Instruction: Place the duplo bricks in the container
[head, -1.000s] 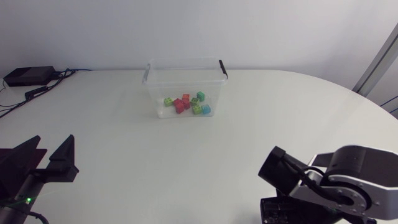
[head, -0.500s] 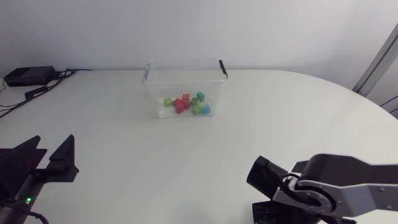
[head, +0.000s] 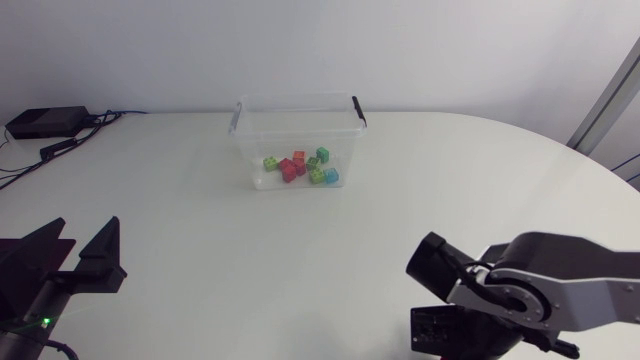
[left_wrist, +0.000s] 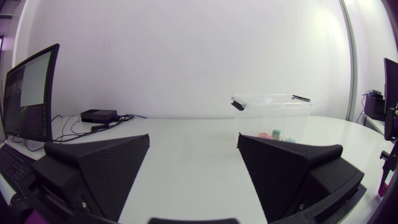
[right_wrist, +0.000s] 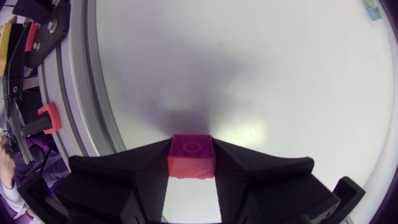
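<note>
A clear plastic container (head: 297, 140) with black latches stands at the back middle of the table, with several duplo bricks (head: 300, 166) in green, red and blue inside. In the right wrist view my right gripper (right_wrist: 191, 151) is shut on a pink duplo brick (right_wrist: 191, 160), just above the table near its front edge. The head view shows only my right arm (head: 545, 290) bent down there; the brick is hidden. At the front left my left gripper (head: 78, 246) rests open, holding nothing. Seen from the left wrist, that gripper (left_wrist: 194, 149) faces the container (left_wrist: 272, 109) across the table.
A black box (head: 45, 122) with cables lies at the table's back left corner. The table's front rim (right_wrist: 93, 81) runs close beside my right gripper. Bare white tabletop (head: 300, 250) lies between both grippers and the container.
My right arm has shifted left along the front edge and settled. Its fingers have shut on the pink brick. The left arm has not moved.
</note>
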